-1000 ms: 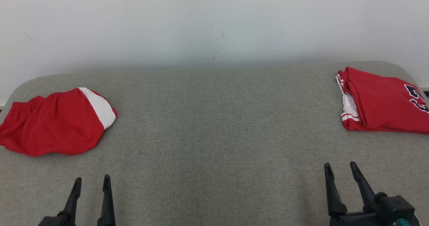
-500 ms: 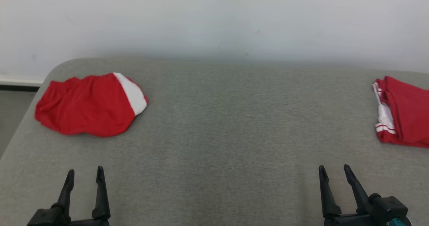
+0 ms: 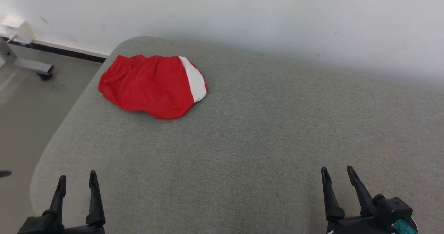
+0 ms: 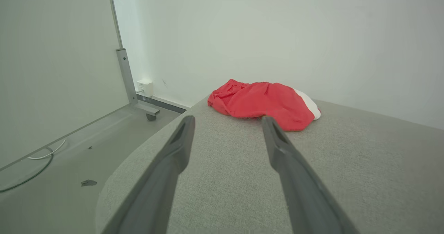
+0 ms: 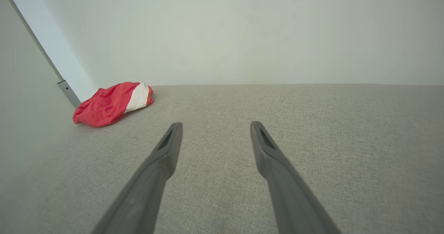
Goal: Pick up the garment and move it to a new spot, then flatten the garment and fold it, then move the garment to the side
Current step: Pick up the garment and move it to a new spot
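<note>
a crumpled pair of red shorts with a white side panel is seen lying on the grey fabric-covered desk. it lies near the far left corner, close to the far edge and the white wall. a gathered waistband is seen along the garment's far side, and the white panel is turned toward the desk's middle.

the left hand is held over the near left corner. its two dark fingers are spread apart and nothing is gripped between them. the shorts are found well ahead of it and a little to its right, well apart from the fingertips. in the left wrist view the shorts are seen just beyond the parted tips of the left hand.

the right hand is held by the near edge toward the right, likewise parted and empty. in the right wrist view the shorts are seen far ahead and to the left of the right hand.

a pale floor and a metal frame leg are seen past the left edge.
</note>
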